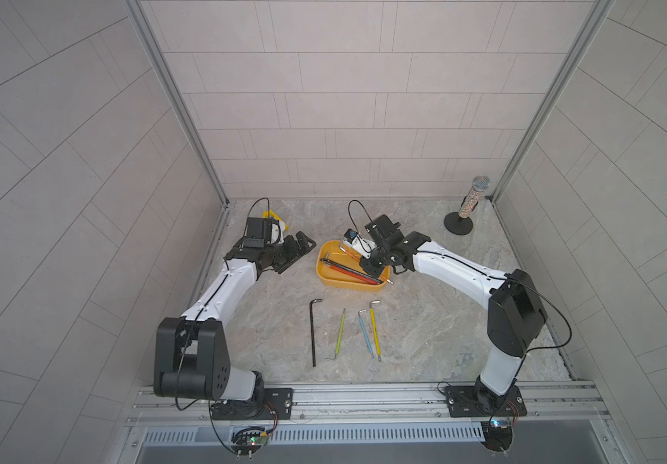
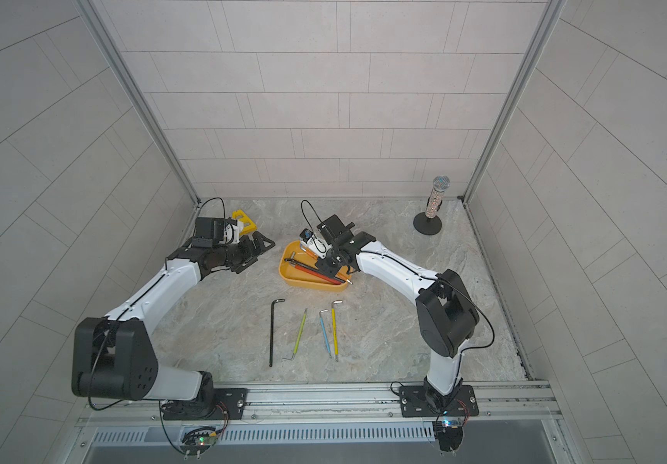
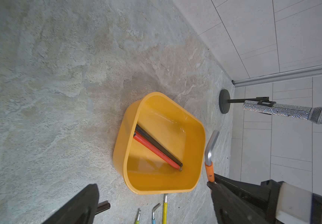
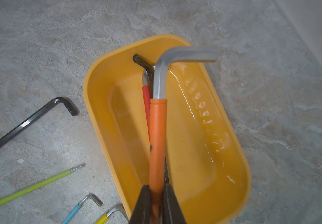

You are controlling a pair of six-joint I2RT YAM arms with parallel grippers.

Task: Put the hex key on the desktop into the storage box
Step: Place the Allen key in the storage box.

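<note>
Marbled desktop point(image 1: 424, 341) bears glossy round-cornered storage box point(image 1: 344, 284); orange-sleeved hex key point(image 4: 157, 135) above.

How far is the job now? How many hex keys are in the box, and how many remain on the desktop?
Done: a red-sleeved key and a black key lie in the storage box. In hand: the right gripper has its jaws shut on an orange-sleeved key, held over the box. Left: four on the desktop: the long black key, green key, blue key, yellow key.

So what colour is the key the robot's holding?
Orange hex key, clearest in the right wrist view.
</note>
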